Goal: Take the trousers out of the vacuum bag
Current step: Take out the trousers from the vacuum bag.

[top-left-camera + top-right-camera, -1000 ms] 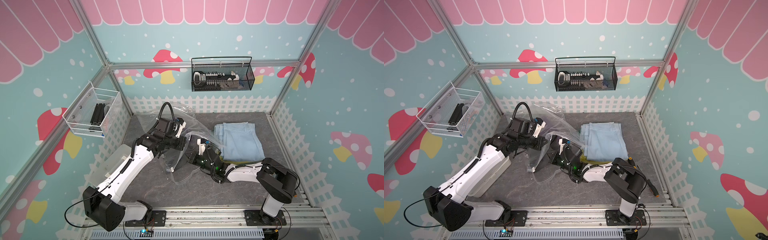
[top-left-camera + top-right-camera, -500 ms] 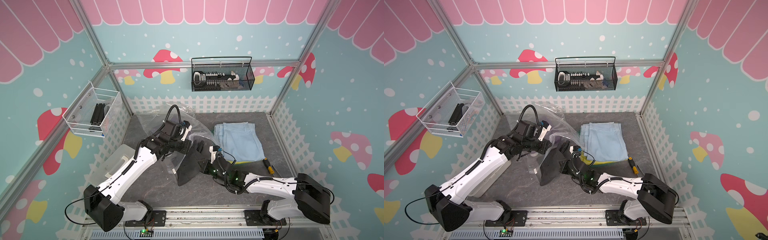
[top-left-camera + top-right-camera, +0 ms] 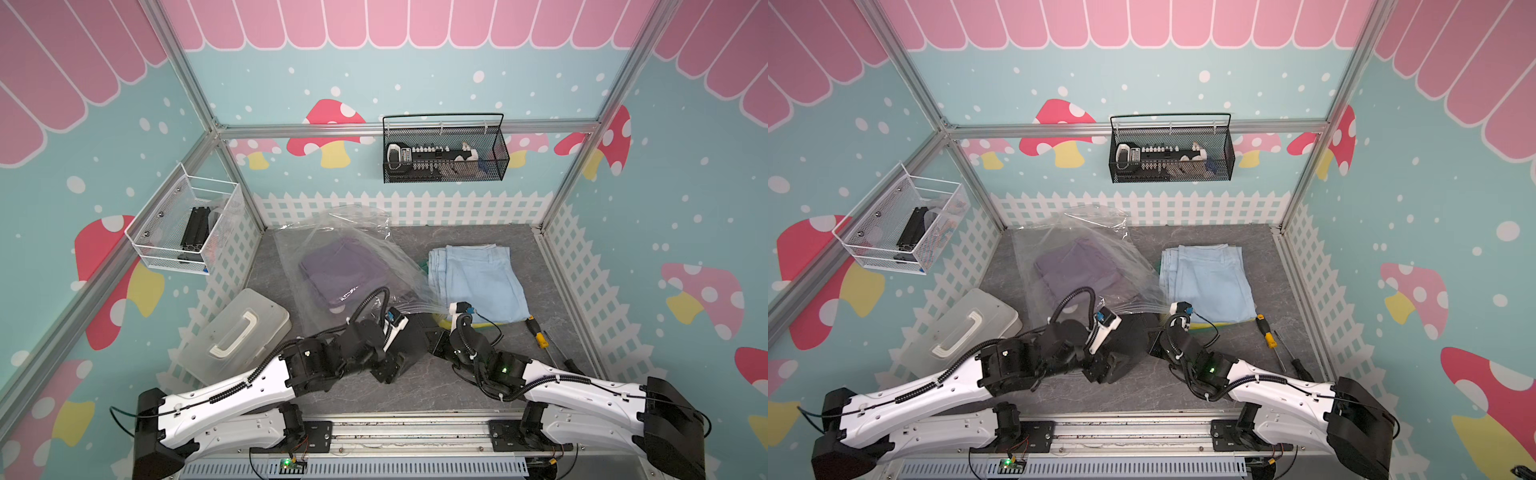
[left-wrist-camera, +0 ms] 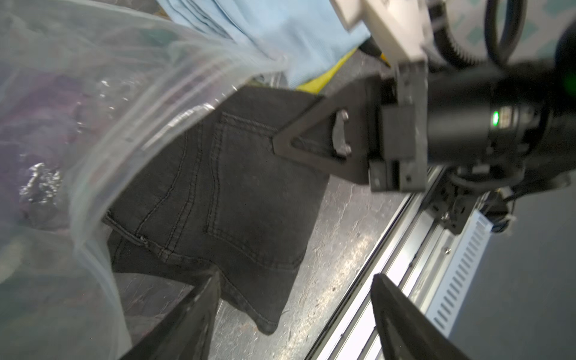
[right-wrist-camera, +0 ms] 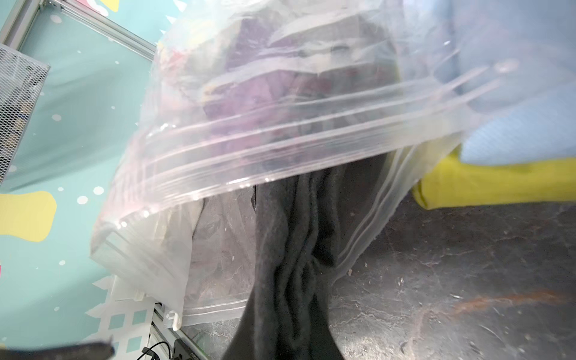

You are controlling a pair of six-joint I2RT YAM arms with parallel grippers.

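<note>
In both top views, the vacuum bag (image 3: pixel 353 249) lay crumpled at the back left of the table (image 3: pixel 436 390), with purple trousers (image 3: pixel 340 270) inside it. Light blue trousers (image 3: pixel 478 278) rested outside on its right, stacked over a yellow pair (image 3: pixel 442 323). Dark trousers (image 3: pixel 415 338) lay at the bag's mouth, between the two arms, where the left pincer (image 3: pixel 390 368) and right pincer (image 3: pixel 434 347) crowded close over them.

The left wrist view gave the grips. The left pincer (image 4: pixel 296 277) stood wide and held nothing, its fingers (image 4: pixel 193 321) either side of the near corner of the dark trousers (image 4: pixel 233 187). The garment ran lengthwise from under the bag's ridged zip edge (image 4: pixel 149 131) toward the front rail (image 4: pixel 389 249), most of it outside the plastic. The right pincer (image 4: pixel 277 146) was clamped on its side edge, beside the back pocket.

In the right wrist view the dark trousers (image 5: pixel 290 265) stretched from the camera up into the bag's mouth, the purple trousers (image 5: pixel 265 93) dim behind the plastic. How much dark cloth was inside could not be told. That pincer's finger tips showed at the bottom, either side of the cloth.

The next move seemed to turn on one line. The trousers lay bagward of the right pincer, long axis pointing out of the mouth, so a pull along it toward the rail should free them. The right arm had the cloth; the left, empty, hung just beside it.
</note>
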